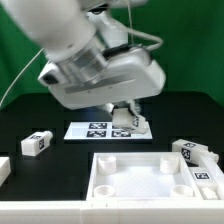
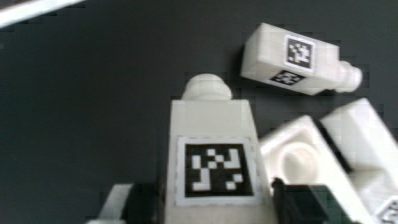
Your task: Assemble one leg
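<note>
My gripper (image 1: pixel 128 116) is shut on a leg (image 1: pixel 136 123), a white square-section block with a tag, and holds it tilted over the right end of the marker board (image 1: pixel 92 129). In the wrist view the leg (image 2: pixel 217 135) runs lengthwise between my two dark fingers (image 2: pixel 302 200), with its tag facing the camera and its rounded end pointing away from the gripper (image 2: pixel 214 198). I cannot tell whether the leg touches the table. The large white panel (image 1: pixel 140 178) with round corner sockets lies at the front.
Another leg (image 1: pixel 38 143) lies at the exterior view's left, and a white part is cut off at the left edge (image 1: pixel 3 168). Two more legs (image 1: pixel 191 152) lie at the right by the panel. In the wrist view a loose leg (image 2: pixel 294 58) lies beyond the held one, and white parts (image 2: pixel 356 135) lie beside it.
</note>
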`<state>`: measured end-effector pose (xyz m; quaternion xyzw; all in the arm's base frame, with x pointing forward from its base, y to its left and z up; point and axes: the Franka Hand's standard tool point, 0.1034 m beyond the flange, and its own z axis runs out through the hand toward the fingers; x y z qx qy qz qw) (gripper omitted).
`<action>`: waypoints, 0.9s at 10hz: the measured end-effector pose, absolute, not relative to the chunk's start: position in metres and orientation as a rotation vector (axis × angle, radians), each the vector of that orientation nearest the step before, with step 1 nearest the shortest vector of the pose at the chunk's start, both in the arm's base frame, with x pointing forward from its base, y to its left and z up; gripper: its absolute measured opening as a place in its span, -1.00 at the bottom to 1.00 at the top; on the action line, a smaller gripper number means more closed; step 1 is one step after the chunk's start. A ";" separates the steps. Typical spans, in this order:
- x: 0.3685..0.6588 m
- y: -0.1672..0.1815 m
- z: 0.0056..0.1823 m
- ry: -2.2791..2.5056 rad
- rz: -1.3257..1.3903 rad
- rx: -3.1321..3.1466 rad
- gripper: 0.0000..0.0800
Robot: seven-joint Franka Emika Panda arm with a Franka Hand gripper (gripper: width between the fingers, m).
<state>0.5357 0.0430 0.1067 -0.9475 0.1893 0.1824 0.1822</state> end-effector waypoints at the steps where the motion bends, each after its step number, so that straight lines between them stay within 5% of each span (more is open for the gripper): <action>1: 0.538 0.044 0.106 0.550 0.432 -2.698 -0.29; 5: 0.552 0.039 0.105 0.562 -0.021 -2.844 -0.29; 9: 0.574 0.076 0.117 0.235 -0.474 -2.969 -0.29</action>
